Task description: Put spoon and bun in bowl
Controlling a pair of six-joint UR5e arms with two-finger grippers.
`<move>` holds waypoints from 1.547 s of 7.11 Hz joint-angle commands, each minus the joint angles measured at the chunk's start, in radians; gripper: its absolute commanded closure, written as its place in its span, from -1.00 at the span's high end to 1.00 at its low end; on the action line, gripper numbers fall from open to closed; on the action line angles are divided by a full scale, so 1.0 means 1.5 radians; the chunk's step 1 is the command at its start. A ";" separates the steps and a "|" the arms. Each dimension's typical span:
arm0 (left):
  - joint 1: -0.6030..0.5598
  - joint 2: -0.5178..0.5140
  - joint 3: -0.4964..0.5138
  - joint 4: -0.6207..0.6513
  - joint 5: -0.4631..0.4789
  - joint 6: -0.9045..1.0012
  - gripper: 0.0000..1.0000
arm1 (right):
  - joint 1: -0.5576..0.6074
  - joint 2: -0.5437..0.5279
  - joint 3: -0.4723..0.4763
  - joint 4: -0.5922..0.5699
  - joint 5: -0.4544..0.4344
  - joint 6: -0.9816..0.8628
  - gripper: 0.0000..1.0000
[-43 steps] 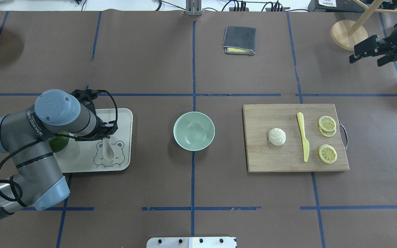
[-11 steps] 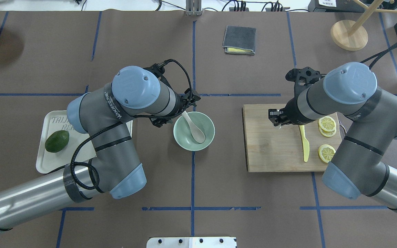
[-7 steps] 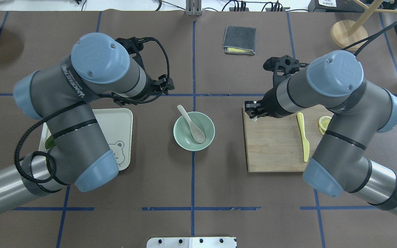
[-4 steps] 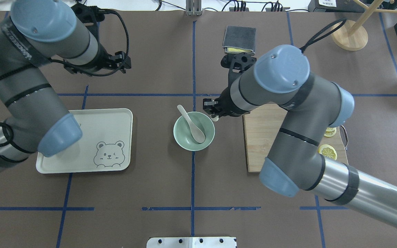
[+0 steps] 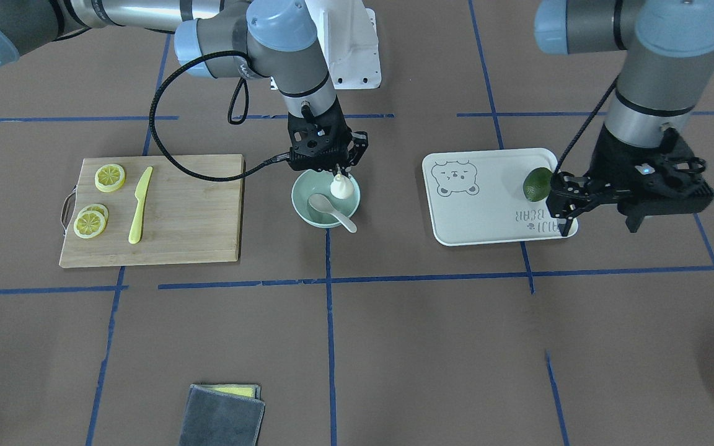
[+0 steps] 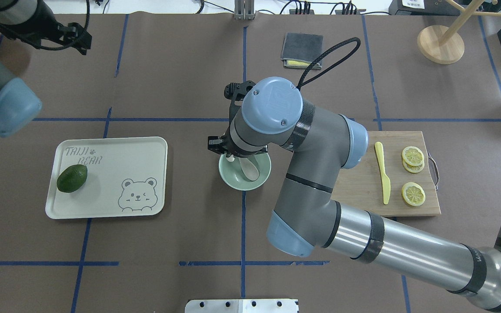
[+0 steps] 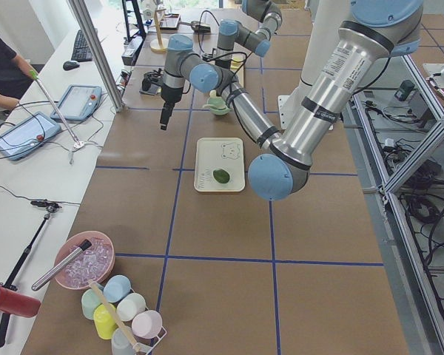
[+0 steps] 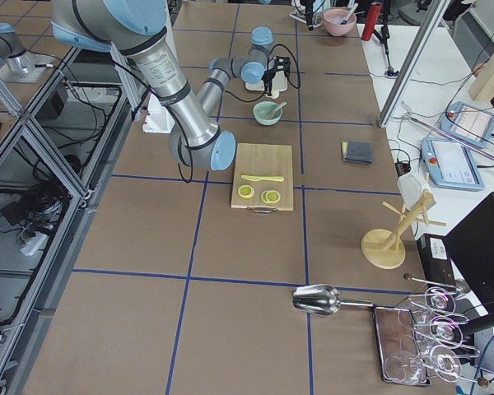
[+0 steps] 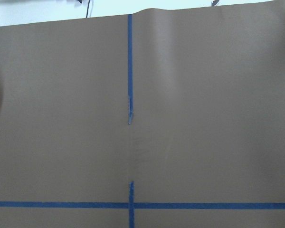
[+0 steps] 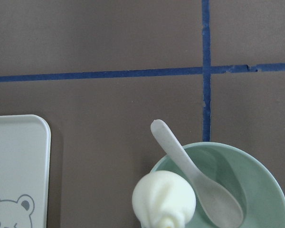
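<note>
Fingers of right gripper [image 5: 334,172] clamp bun [image 5: 341,188] over bowl [image 5: 298,201], 1 o'clock in front view. Bun prob soft, light; I'd squeeze gently, at its top tip. Left gripper [image 6: 81,40] fingers apart, empty.

The table holds one bowl [image 6: 237,184], one spoon [image 5: 329,207], one bun [image 5: 342,188], one tray [image 6: 124,156] with one green fruit [image 6: 71,178] at its 9 o'clock side, one cutting board [image 6: 363,174] with one yellow knife [image 6: 382,171] and three lemon slices [image 6: 413,194] toward 3 o'clock, and one folded cloth [image 6: 302,50] at 12 o'clock.
</note>
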State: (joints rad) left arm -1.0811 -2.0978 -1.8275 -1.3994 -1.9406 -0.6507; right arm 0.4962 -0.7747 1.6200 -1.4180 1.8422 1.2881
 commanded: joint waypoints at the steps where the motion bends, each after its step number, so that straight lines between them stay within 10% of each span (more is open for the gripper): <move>1: -0.070 0.006 0.048 -0.004 -0.029 0.107 1.00 | -0.001 0.001 0.003 -0.030 0.002 0.013 -0.22; 2: -0.087 0.010 0.065 -0.010 -0.030 0.136 1.00 | -0.001 -0.001 0.003 -0.034 0.003 0.010 0.70; 3: -0.103 0.011 0.079 -0.011 -0.030 0.166 1.00 | 0.000 0.000 0.003 -0.033 0.003 0.011 1.00; 11: -0.288 0.131 0.226 -0.054 -0.185 0.497 1.00 | 0.006 0.001 0.014 -0.032 0.002 0.011 1.00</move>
State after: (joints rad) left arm -1.4711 -1.9550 -1.5219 -1.4794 -2.1740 0.0138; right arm 0.5005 -0.7705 1.6313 -1.4653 1.8466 1.3051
